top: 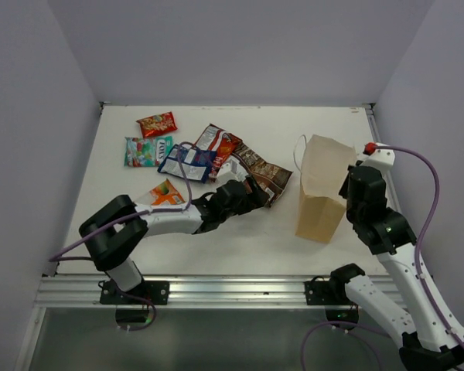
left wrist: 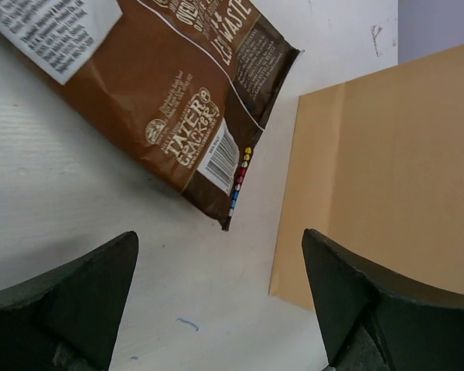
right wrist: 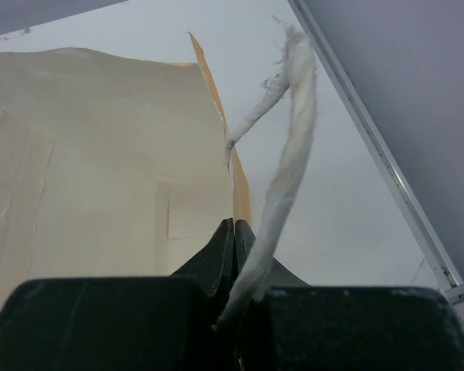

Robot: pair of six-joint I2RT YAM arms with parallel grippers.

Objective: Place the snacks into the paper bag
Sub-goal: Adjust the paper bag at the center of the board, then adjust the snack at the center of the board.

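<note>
The tan paper bag (top: 323, 188) stands upright at the right of the table. My right gripper (top: 349, 185) is shut on the bag's near rim (right wrist: 233, 193), with a white cord handle (right wrist: 282, 182) running past its fingers. Several snacks lie at the table's middle-left: a red packet (top: 156, 123), a teal-green one (top: 145, 150), a blue-white one (top: 185, 162), a red-white one (top: 216, 144), an orange one (top: 164, 193) and a dark brown one (top: 264, 175). My left gripper (top: 251, 197) is open and empty just short of the brown packet (left wrist: 178, 100), with the bag's side (left wrist: 379, 178) to its right.
Grey walls close in the white table (top: 240, 239) on the left, back and right. A metal rail (top: 216, 290) runs along the front edge by the arm bases. A small blue mark (left wrist: 187, 325) is on the table between my left fingers.
</note>
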